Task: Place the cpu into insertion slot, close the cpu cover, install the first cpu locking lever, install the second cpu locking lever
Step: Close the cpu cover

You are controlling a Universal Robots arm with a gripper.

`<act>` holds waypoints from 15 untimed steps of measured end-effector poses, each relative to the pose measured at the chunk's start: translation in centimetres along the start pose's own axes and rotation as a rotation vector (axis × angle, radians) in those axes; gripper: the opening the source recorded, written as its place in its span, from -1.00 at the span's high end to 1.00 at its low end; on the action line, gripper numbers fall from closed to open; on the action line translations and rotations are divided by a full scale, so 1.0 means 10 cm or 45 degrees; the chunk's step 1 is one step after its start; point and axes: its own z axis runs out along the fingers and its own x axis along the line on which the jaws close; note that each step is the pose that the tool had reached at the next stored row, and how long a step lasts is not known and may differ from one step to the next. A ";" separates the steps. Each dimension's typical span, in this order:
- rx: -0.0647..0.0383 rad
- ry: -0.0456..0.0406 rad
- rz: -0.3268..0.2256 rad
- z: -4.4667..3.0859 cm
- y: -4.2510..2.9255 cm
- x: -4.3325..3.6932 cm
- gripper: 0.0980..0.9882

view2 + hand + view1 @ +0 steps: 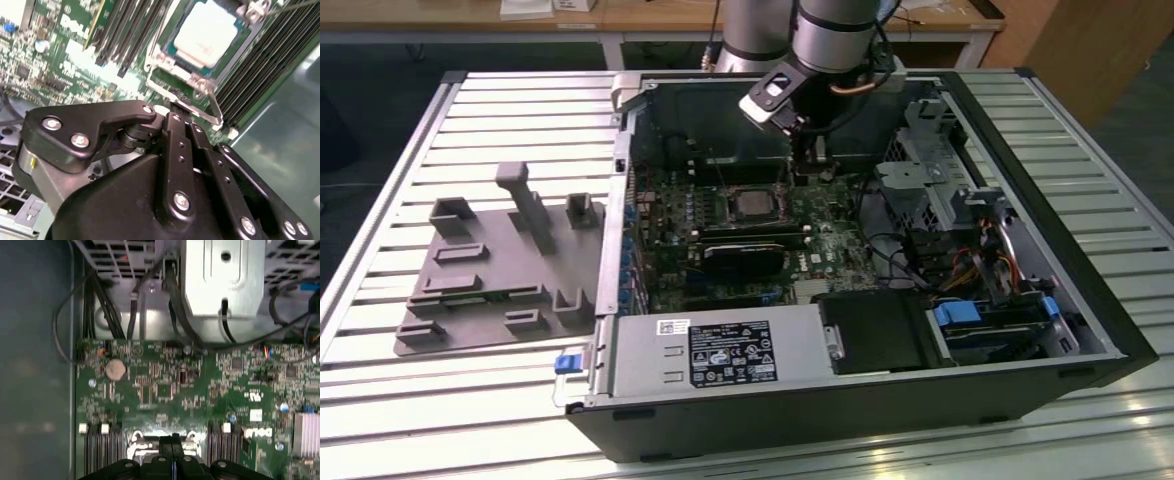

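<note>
Table (480, 400): slatted metal, under the PC case (854, 410).
PC case: black tower lying on its side, side panel off, inside open to view.
Robot arm (834, 30): silver and black, reaches down into the case over the wall at the top of the exterior view.
Grey fixture tray (480, 290): on the table just outside the case, on the exterior view's left; has raised blocks and slots.
Power supply (707, 360): silver box w/ labels, inside the case along its wall at the bottom of the exterior view.
Motherboard (165, 390): green, flat on the case floor.
Graphics card (740, 262): black, on the board near the middle of the case.
Gripper (176, 107): black, low inside the case; fingers pressed together, tips at the edge of the cpu cover. Nothing is pinched betw. them.
Cpu cover (162, 62): thin silver frame, appears to lie flat around the chip, mid-case.
Cpu (206, 31): silver-grey top, seated in its socket on the board, showing thru the cover's cut-out, just beside the fingertips.
Coin cell (115, 369): small silver disc on the board.
</note>
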 end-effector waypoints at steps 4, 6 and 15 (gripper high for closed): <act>-0.008 0.000 0.000 0.003 -0.088 0.000 0.99; -0.010 0.000 0.000 0.004 -0.110 0.000 0.99; -0.040 0.000 0.000 0.024 -0.245 -0.001 0.99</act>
